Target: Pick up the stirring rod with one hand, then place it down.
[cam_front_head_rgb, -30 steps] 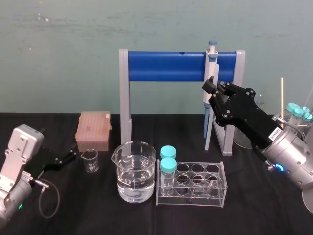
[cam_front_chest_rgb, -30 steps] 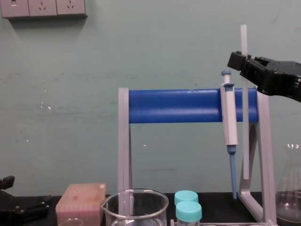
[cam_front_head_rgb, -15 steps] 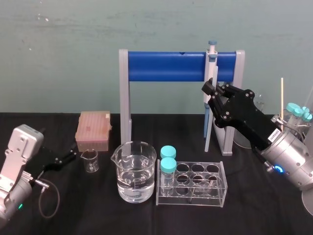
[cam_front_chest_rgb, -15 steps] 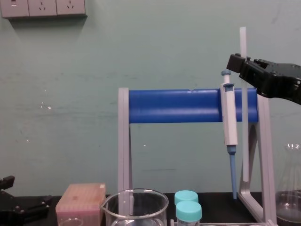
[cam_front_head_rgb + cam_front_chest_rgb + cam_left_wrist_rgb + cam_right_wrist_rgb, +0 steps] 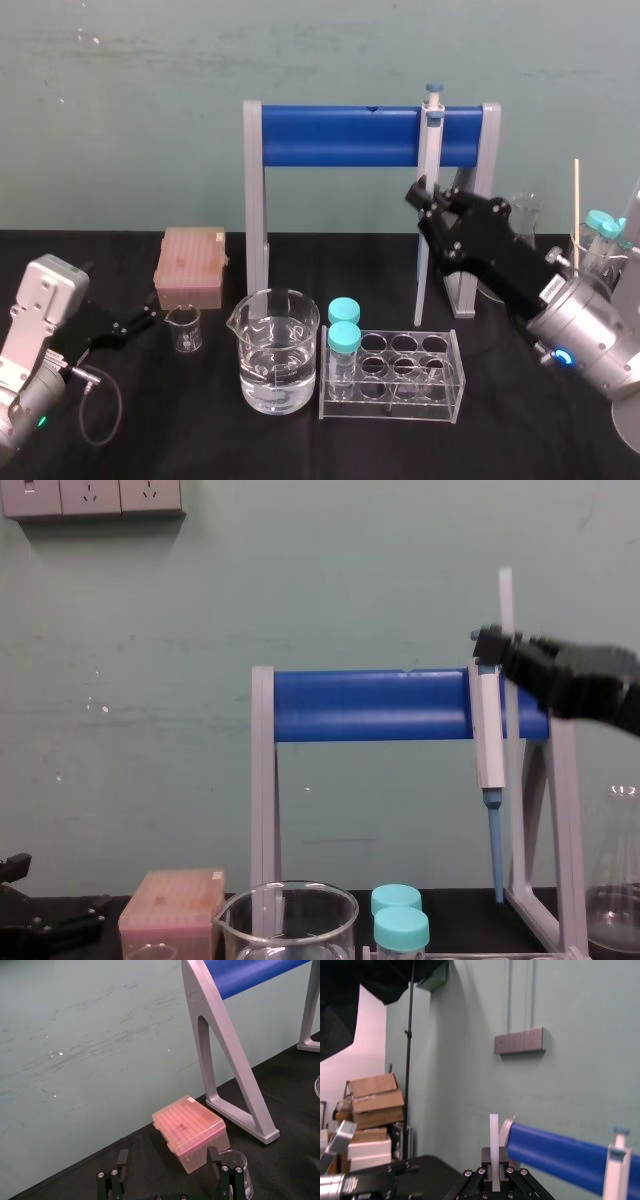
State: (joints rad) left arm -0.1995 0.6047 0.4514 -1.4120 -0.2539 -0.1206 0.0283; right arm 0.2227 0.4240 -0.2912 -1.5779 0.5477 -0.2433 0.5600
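- White-translucent stirring rod [image 5: 506,595], thin, upright, clamped in right gripper [image 5: 492,644], just beside hanging pipette [image 5: 488,740] on blue-barred rack [image 5: 370,706].
- Left gripper [image 5: 167,1157] parked low, spread, empty, near pink box [image 5: 192,1130].

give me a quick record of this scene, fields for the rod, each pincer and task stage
stirring rod: upright, clamped in the right pincer, just beside the pipette
right pincer: shut on the rod, raised at the blue rack bar
left pincer: open, low on the left by the small beaker
task stage: rod held, not yet set down
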